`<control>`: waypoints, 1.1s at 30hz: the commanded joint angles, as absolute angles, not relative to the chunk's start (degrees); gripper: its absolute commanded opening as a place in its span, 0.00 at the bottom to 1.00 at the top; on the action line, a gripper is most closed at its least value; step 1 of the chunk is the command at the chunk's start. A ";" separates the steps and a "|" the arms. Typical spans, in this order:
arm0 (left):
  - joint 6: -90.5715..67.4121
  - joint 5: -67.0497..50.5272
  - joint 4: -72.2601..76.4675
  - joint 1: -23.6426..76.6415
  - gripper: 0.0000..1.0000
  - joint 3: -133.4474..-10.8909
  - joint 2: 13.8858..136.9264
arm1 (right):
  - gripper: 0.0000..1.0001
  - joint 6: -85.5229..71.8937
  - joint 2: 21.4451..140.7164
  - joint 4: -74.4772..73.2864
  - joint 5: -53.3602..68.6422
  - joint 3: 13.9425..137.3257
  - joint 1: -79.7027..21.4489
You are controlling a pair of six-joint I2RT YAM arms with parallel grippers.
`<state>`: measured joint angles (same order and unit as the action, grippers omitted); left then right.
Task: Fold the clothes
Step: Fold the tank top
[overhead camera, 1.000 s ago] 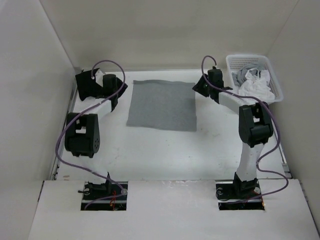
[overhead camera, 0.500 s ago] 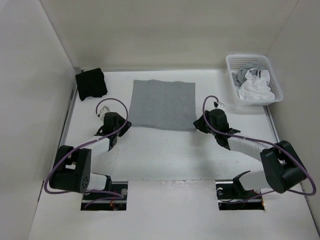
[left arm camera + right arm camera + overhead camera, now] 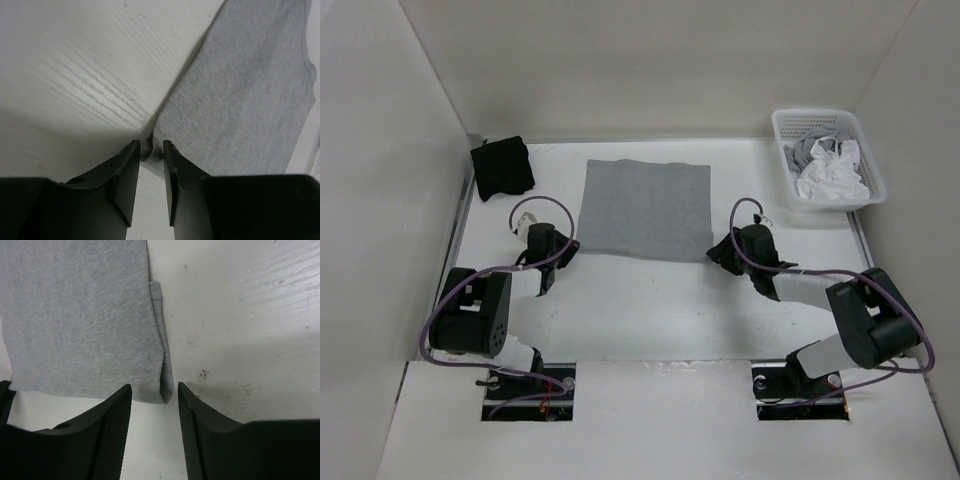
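Top external: grey tank top (image 3: pixel 645 208) already flat rectangle, further folding left. My left gripper (image 3: pixel 150 145), right gripper (image 3: pixel 154 386): jaws apart, astride near corners.

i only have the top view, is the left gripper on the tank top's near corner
observer: In the left wrist view, the tank top has its corner tip in the narrow gap between the left gripper fingertips. The jaws are not closed on it.
operator: and the right one
observer: The right gripper straddles the other near corner, jaws wider apart.
operator: is the edge flat there
observer: No, a lower layer peeks out past the upper one.
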<state>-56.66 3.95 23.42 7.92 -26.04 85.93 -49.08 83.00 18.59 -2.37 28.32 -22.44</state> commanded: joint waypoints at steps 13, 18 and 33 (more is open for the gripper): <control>-58.80 3.52 25.66 7.16 0.06 -24.52 86.40 | 0.46 -54.05 83.76 24.26 0.26 25.14 -22.10; -58.89 3.25 26.28 7.51 0.05 -24.00 85.34 | 0.39 -54.93 85.69 24.96 1.41 25.66 -21.93; -59.59 0.00 29.53 7.16 0.00 -21.36 80.35 | 0.03 -53.62 78.86 26.46 -4.74 24.70 -23.42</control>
<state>-59.00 1.83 27.14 7.53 -22.61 84.88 -55.27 84.25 24.43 -2.22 25.19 -22.50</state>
